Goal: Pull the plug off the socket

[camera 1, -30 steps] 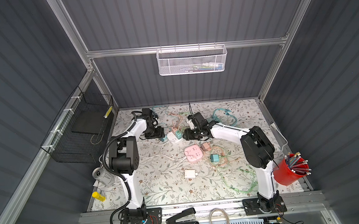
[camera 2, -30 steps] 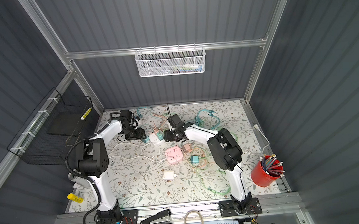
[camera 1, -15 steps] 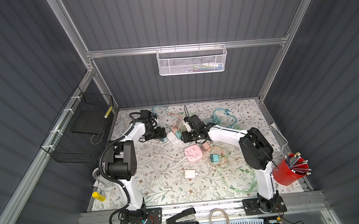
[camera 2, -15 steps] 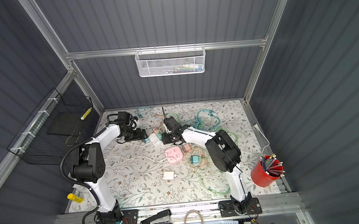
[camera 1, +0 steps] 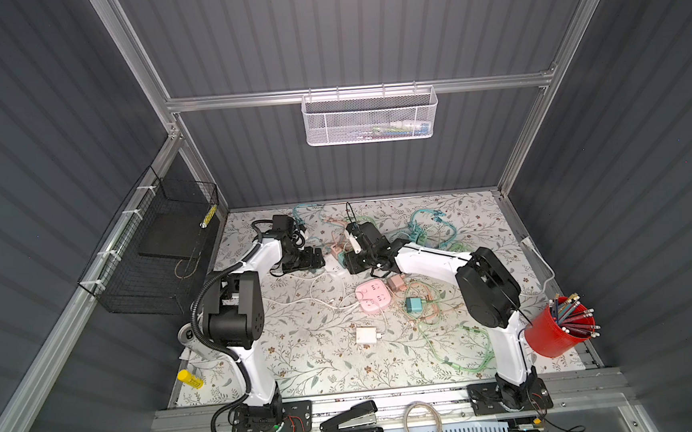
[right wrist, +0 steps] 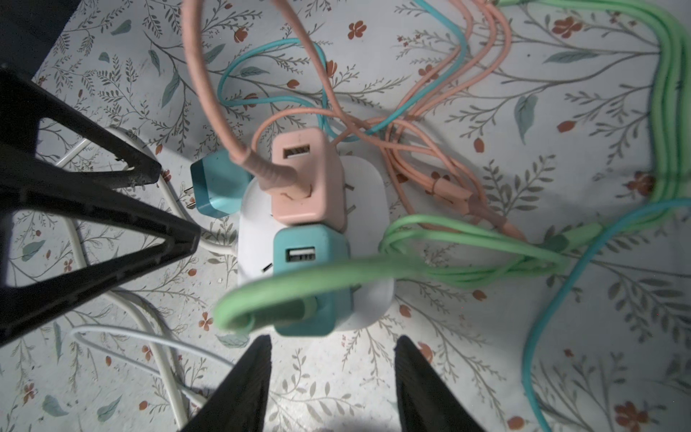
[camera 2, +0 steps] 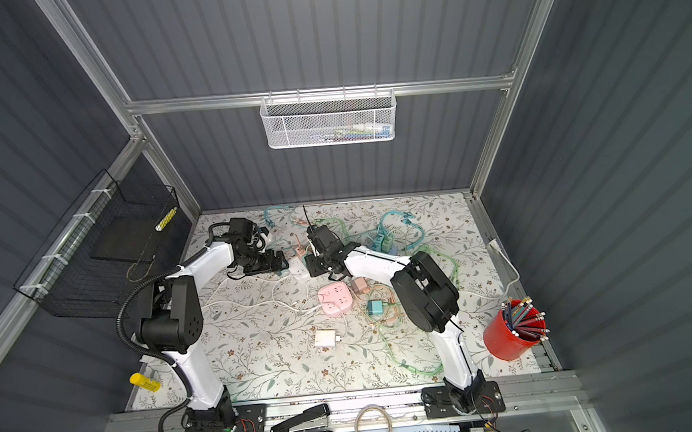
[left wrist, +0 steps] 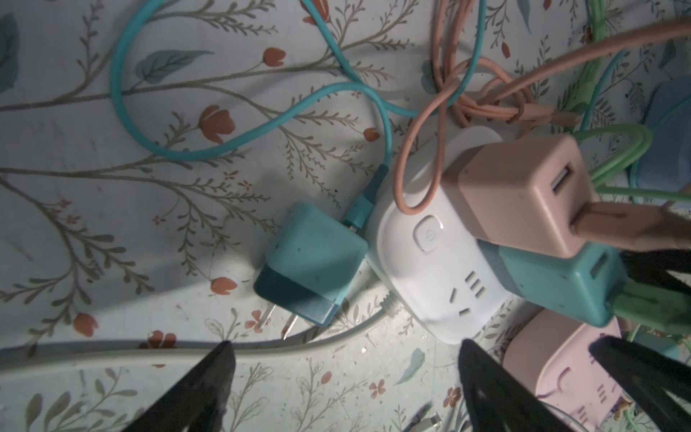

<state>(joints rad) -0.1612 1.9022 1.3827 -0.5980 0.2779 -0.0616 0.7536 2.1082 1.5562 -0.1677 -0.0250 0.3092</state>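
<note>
Now our left gripper hangs spread and empty near the socket, a loose plug lying just beside it. Our right gripper, also spread, hovers by a teal plug seated in the socket; we should pinch its sides and pull straight off.

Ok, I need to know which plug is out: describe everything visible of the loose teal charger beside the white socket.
The loose teal charger is a small rounded cube of matte-looking plastic, darker toward the prong end. Its two metal prongs are bare, in no socket. It lies on its side on the floral table cover, beside the white socket and seemingly touching its edge. A teal cable is plugged into the end opposite the prongs.
</note>
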